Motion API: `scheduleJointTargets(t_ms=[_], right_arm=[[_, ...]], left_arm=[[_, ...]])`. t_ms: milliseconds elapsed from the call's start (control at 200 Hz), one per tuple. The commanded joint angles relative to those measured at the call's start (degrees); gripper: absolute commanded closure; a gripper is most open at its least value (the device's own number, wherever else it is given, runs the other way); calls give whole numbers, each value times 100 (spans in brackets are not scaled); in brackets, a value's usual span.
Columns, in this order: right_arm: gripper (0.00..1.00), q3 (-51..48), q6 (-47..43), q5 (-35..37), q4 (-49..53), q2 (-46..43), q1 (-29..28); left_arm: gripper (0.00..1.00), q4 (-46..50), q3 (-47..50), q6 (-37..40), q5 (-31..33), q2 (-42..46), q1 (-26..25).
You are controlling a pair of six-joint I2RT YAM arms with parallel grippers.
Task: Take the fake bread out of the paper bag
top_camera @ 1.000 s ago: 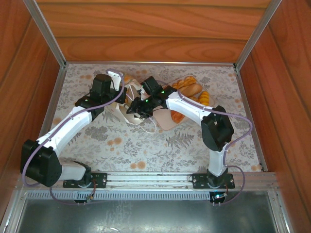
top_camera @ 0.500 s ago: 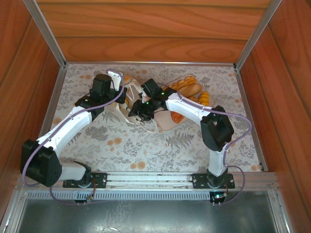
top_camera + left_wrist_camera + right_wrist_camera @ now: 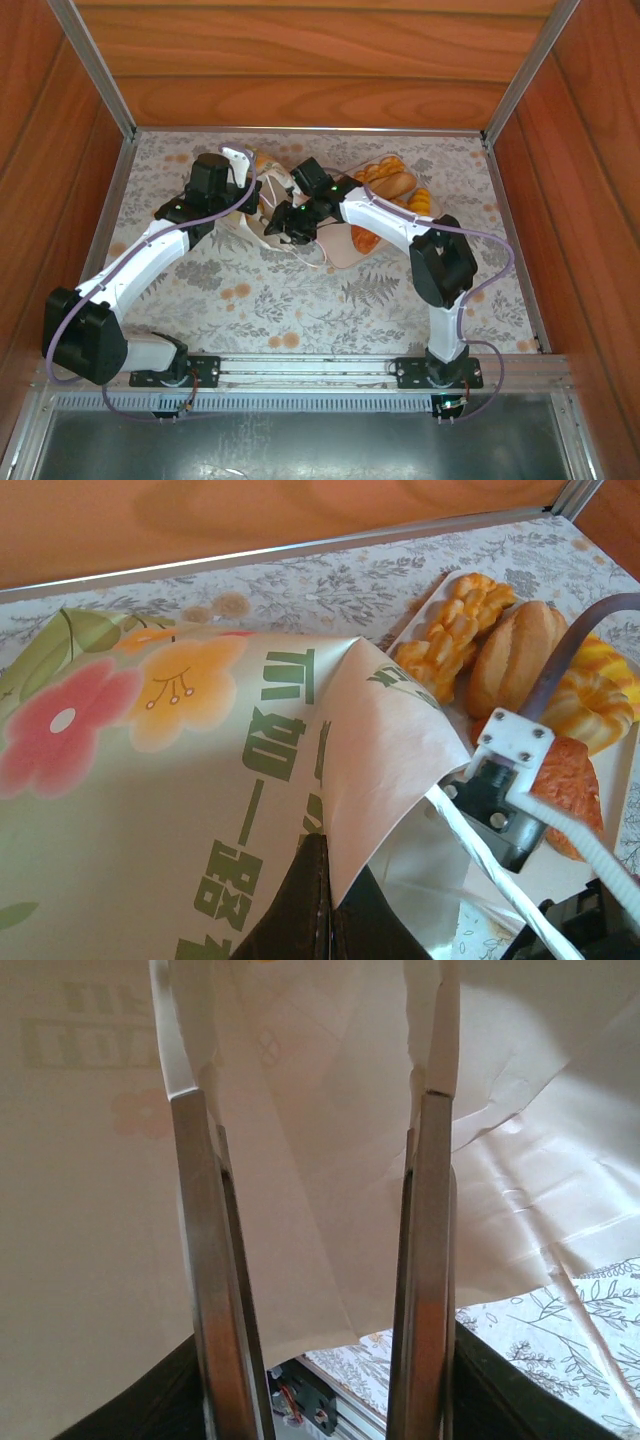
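Observation:
The paper bag [image 3: 200, 780], white with flower prints and green lettering, lies on its side with its mouth toward the tray. My left gripper [image 3: 325, 885] is shut on the bag's upper edge and holds the mouth up. In the top view it sits at the bag's far left [image 3: 248, 190]. My right gripper [image 3: 278, 222] reaches into the mouth. In its wrist view the gripper [image 3: 308, 1030] stands open, with only white paper between the fingers [image 3: 205, 1260]. Several pieces of fake bread [image 3: 520, 645] lie on the beige tray [image 3: 345, 250]. Whatever the bag holds is hidden.
The tray sits right of the bag, with a braided loaf [image 3: 455, 630], a croissant [image 3: 595, 685] and a brown pastry [image 3: 572, 785] on it. A white cord handle [image 3: 480, 850] trails from the bag's mouth. Wooden walls enclose the flowered tablecloth [image 3: 300, 300].
My right gripper has hardly moved in the bag's mouth. The left gripper and the bag's held edge have stayed put.

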State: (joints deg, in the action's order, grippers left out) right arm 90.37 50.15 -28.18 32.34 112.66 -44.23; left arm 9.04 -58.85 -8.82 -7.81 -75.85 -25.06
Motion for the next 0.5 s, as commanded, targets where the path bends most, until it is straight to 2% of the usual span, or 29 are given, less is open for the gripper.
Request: scheduleJointTargets(t_ms=[0, 195, 495], right_arm=[[49, 242, -131, 58, 137, 141, 46], [64, 509, -628, 404, 758, 113, 3], [70, 373, -1260, 1177, 1404, -490, -116]], left_arm=[[100, -139, -30, 63, -229, 36, -53], [100, -147, -35, 21, -125, 54, -52], [100, -248, 25, -75, 115, 62, -54]])
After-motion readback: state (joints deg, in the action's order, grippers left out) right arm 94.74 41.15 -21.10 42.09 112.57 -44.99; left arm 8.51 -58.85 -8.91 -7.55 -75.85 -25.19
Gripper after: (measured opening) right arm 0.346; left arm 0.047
